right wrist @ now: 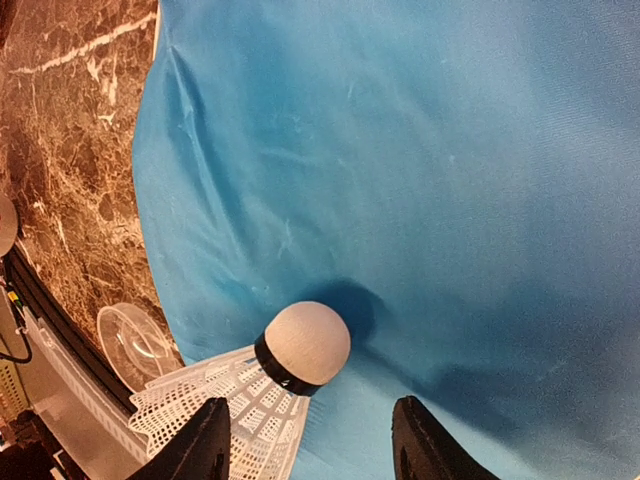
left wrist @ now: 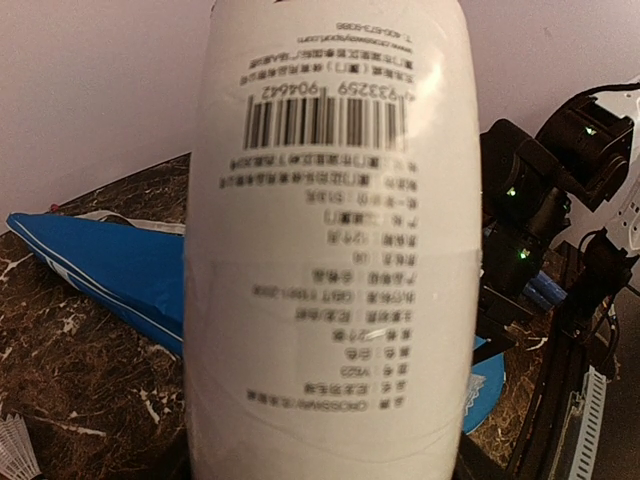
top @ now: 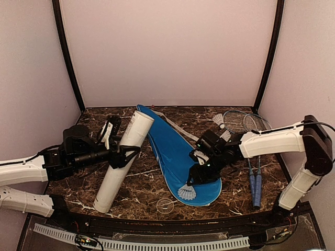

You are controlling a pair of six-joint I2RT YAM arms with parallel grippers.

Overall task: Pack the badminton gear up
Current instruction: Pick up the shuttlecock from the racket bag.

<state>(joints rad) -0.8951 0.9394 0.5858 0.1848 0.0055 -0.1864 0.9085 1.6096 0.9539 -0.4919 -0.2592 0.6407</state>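
The long white tube (top: 111, 185) is clasped about its middle by the left tool (top: 124, 155), with one jaw set on either side of it. The tube is held up slantwise over the left of the dark marbled surface (top: 141, 183), its open end pointed far and its other end near. Whether its near end is lifted clear of the surface cannot be told. In the left wrist view the tube (left wrist: 330, 300) fills most of the picture, and a barcode and printed label are seen on it.

Just right of the tube, the blue cover (top: 172, 151) is spread flat, its narrow end far and its broad end near. A shuttlecock (top: 187, 192) is found on the broad near end. The right tool (top: 200, 168) is held over the cover close to it. In the right wrist view the tool (right wrist: 310, 445) is seen parted to a middling width. The shuttlecock (right wrist: 300, 345) lies on the cover (right wrist: 430, 150) just past the fingers (right wrist: 200, 445), its skirt beside one of them, and it is not gripped.

The two rackets (top: 246, 123) are laid at the far right, their blue handles pointed near. A second shuttlecock (top: 219, 119) is seen beside their heads. A clear round lid (top: 165, 205) is set near the front edge, just beside the cover.
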